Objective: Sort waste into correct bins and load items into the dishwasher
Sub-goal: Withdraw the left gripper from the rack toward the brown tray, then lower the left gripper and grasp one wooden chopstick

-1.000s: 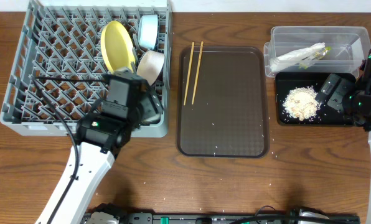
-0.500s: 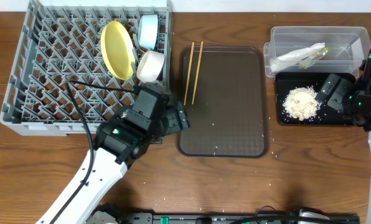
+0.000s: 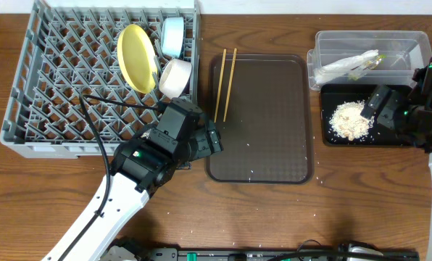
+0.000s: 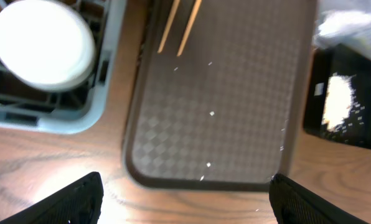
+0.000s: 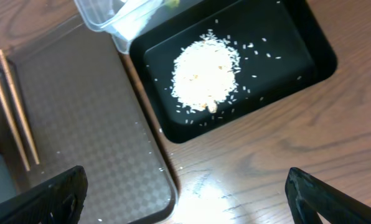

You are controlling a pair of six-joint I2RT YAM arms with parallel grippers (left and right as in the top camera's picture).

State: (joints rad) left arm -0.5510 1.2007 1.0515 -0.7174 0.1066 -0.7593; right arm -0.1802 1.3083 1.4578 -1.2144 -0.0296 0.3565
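Note:
The grey dishwasher rack (image 3: 27, 109) holds a yellow plate (image 3: 136, 58), a light blue bowl (image 3: 173, 36) and a white bowl (image 3: 175, 76), all on edge. Two chopsticks (image 3: 225, 83) lie on the brown tray (image 3: 274, 145). My left gripper (image 3: 214, 138) hangs open and empty at that tray's near-left edge; its wrist view shows the white bowl (image 4: 42, 43) and chopsticks (image 4: 179, 25) ahead. The clear tub (image 3: 404, 43) contains the napkin (image 3: 346, 65) and wrapper (image 3: 364, 64). Rice crumbs (image 3: 351, 119) sit in the black tray (image 3: 361, 139). My right gripper (image 3: 375, 109) is open over its right side.
A few stray crumbs dot the brown tray (image 5: 86, 124) and the wood around the black tray (image 5: 297, 50). In the right wrist view the clear tub (image 5: 104, 15) touches the black tray's far corner. Bare wooden table runs along the front.
My left arm swung right, from above the rack's near-right corner to the brown tray's left edge, then held still. The right gripper edged slightly toward the crumbs.

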